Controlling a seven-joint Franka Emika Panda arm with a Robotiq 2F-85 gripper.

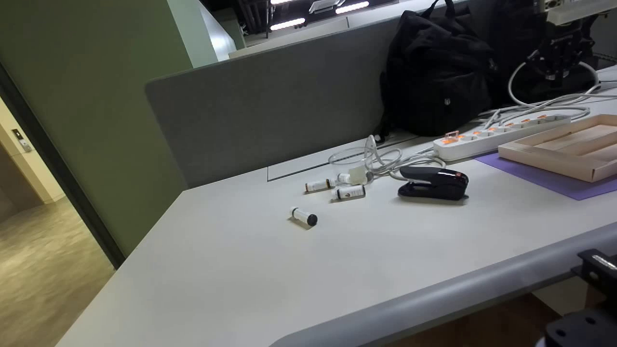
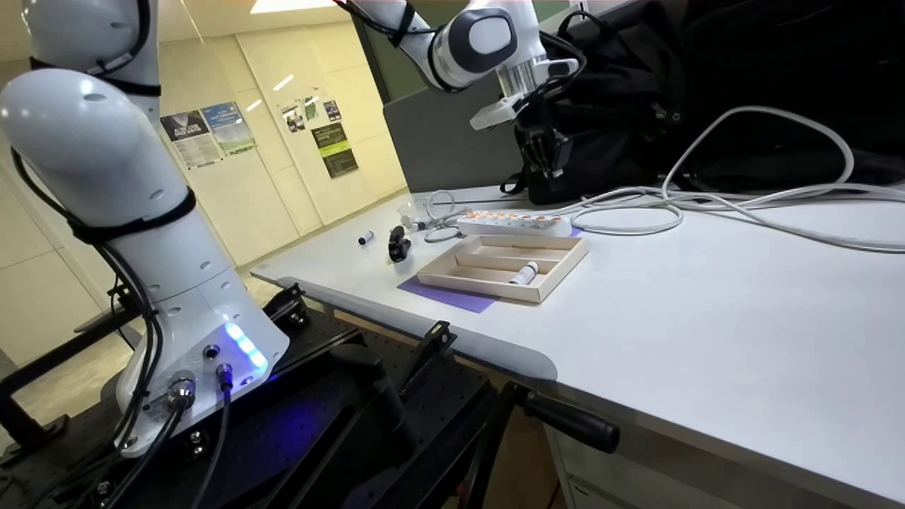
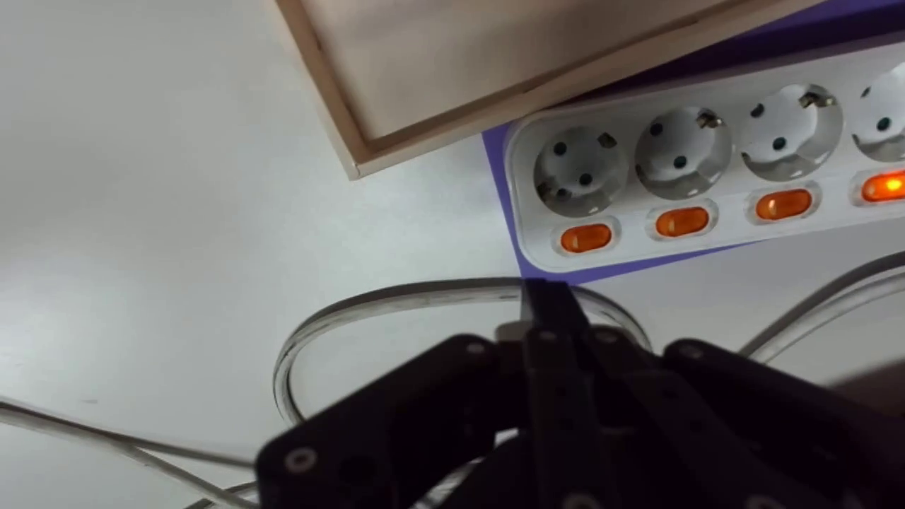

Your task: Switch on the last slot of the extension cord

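The extension cord is a long white strip with round sockets and orange switches; it shows in both exterior views (image 1: 496, 141) (image 2: 488, 228) and the wrist view (image 3: 730, 205). In the wrist view its end switch (image 3: 585, 238) looks unlit, as do the two beside it. The fourth switch (image 3: 884, 186) glows at the right edge. My gripper (image 3: 555, 286) has its black fingers together with nothing visible between them. In the wrist view the tips appear just below the strip's end corner. In the exterior views the gripper (image 1: 556, 79) (image 2: 556, 173) hangs above the table behind the strip.
A pale wooden tray (image 2: 481, 286) on a purple sheet (image 2: 452, 295) sits beside the strip, with a small vial (image 2: 524, 273) inside. White cables (image 2: 629, 230) loop behind. A black stapler (image 1: 434, 183), several vials (image 1: 303, 216) and a black backpack (image 1: 434, 72) stand around.
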